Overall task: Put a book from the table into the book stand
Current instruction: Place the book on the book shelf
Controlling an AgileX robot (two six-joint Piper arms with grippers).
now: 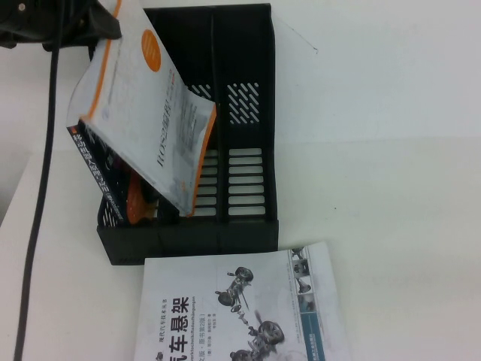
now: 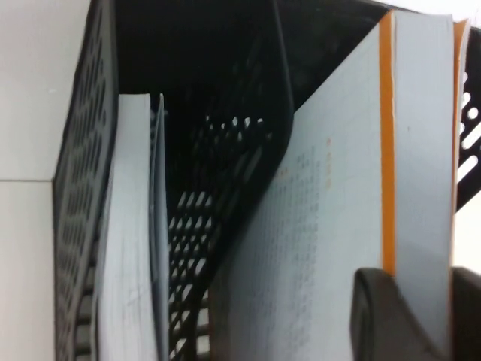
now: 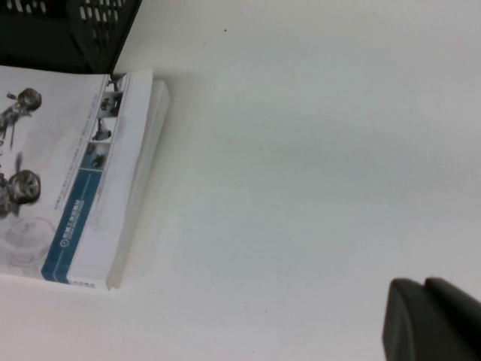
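Note:
My left gripper (image 1: 105,26) is shut on a white book with orange trim (image 1: 150,120) and holds it tilted over the left and middle slots of the black book stand (image 1: 252,60), its lower corner down inside the stand. In the left wrist view, my left gripper (image 2: 428,308) pinches that book's edge (image 2: 331,226) between both fingers. A dark-covered book (image 1: 94,169) stands in the stand's left slot. A second white book with a car suspension picture (image 1: 240,308) lies flat in front of the stand. My right gripper (image 3: 430,320) is shut and empty above bare table, out of the high view.
A black cable (image 1: 37,210) hangs down the left side of the table. The stand's right slot (image 1: 246,173) holds nothing. The flat book also shows in the right wrist view (image 3: 68,173), beside the stand's corner (image 3: 90,30).

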